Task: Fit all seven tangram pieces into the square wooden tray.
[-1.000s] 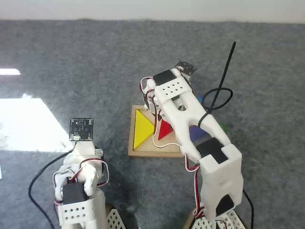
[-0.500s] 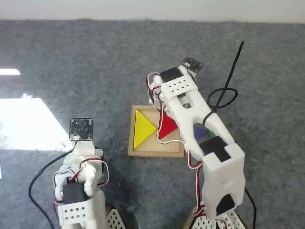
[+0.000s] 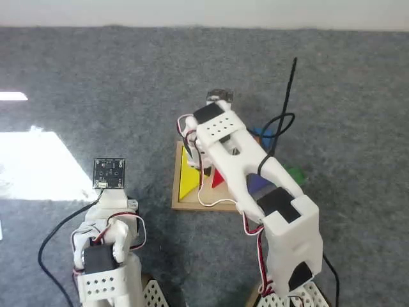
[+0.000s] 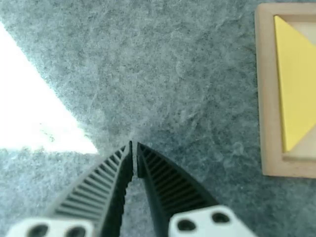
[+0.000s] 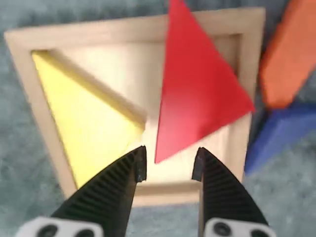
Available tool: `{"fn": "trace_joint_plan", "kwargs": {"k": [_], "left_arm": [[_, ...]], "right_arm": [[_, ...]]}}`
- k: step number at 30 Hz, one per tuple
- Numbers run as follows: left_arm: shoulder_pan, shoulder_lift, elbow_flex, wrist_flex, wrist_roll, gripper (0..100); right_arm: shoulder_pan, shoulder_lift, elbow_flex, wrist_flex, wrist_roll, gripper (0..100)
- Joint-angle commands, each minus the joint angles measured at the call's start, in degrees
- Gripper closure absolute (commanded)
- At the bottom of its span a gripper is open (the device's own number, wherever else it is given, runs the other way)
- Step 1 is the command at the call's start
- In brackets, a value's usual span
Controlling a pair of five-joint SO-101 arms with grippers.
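Hovering over the wooden tray (image 5: 128, 29) at the centre of the high view, the right gripper (image 5: 169, 165) stands open and empty, with a corner of the red triangle (image 5: 197, 94) showing between its jaws. The yellow triangle (image 5: 94, 123) lies seated alongside. The left gripper (image 4: 133, 146), closed on nothing, sits lower left over the carpet (image 4: 173, 74).
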Motion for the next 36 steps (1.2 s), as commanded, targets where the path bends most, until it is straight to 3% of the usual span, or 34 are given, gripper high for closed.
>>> {"fn": "trace_joint_plan", "kwargs": {"k": [1,5,11,16,20,26,36], "left_arm": [[-0.4,-1.1,-0.7,0.2,0.1,99],[-0.4,-1.1,-0.7,0.2,0.1,99],[-0.4,-1.1,-0.7,0.2,0.1,99],[-0.4,-1.1,-0.7,0.2,0.1,99],[-0.4,-1.1,-0.7,0.2,0.1,99],[-0.4,-1.1,-0.7,0.2,0.1,99],[-0.4,-1.1,-0.7,0.2,0.1,99]], "right_arm": [[0.4,-5.6,5.3,-10.5,4.4,83.3],[0.5,-18.7,19.4,-23.8,7.7,83.3],[-1.4,-50.8,45.2,-39.8,14.9,83.3],[0.2,-66.6,66.1,-60.8,27.8,83.2],[0.3,-66.3,76.0,-73.2,27.8,83.3],[0.1,-61.0,75.3,-86.7,27.5,83.4],[-0.7,-28.2,51.2,-87.3,27.5,83.4]]}}
